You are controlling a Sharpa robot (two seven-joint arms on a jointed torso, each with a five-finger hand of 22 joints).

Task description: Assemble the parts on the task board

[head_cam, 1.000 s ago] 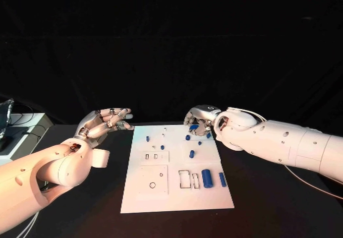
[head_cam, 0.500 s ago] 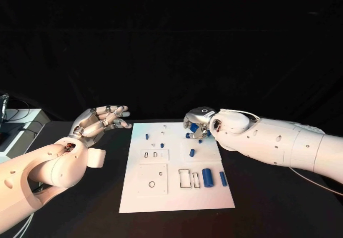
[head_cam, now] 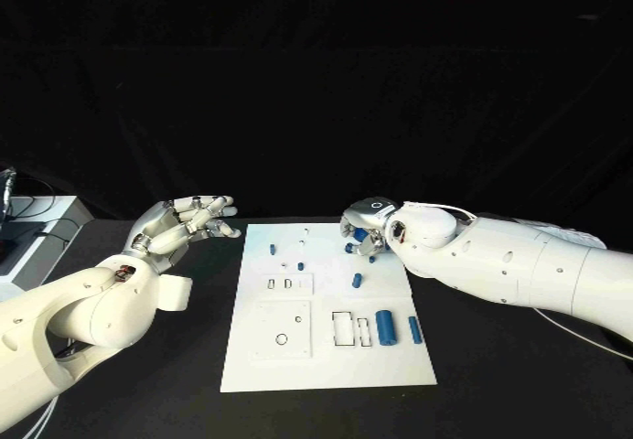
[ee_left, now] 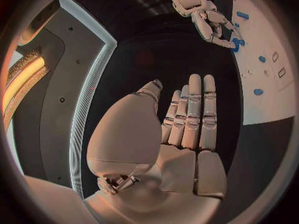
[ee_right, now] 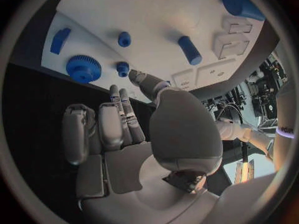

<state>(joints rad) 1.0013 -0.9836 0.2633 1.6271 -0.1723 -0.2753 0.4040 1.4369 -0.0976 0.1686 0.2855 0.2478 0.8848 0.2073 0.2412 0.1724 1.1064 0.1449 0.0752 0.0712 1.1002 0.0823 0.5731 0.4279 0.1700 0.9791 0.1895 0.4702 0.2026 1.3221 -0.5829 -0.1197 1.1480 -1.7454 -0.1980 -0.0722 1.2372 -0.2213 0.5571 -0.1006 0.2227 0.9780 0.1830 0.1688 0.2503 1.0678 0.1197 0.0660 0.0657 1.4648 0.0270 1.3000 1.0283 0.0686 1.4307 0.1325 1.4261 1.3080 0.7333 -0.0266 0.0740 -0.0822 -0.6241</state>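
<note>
At about nine o'clock in the head view, the robot's left hand (head_cam: 182, 226) hangs over the black table (head_cam: 514, 366), just off the left edge of the task board (head_cam: 297, 361); it holds nothing, palm inward, fingers loosely apart, and the left wrist view shows its fingers (ee_left: 193, 114) straight and side by side. The white task board lies at the centre of the table, running from twelve to six o'clock. Small blue parts dot its far half, among them a short peg (head_cam: 273, 249) towards eleven o'clock and another peg (head_cam: 356, 282) near the middle. Towards four o'clock on the board lie a thick blue cylinder (head_cam: 385, 327) and, just beside it, a slim blue bar (head_cam: 414, 330). At about two o'clock of the board, the right hand (head_cam: 367, 229) hovers low over the far right corner with fingers bent downward. In the right wrist view a blue gear (ee_right: 83, 68) and a small blue peg (ee_right: 122, 68) lie on the board just beyond its fingertips (ee_right: 138, 76). Whether it pinches anything cannot be told.
</note>
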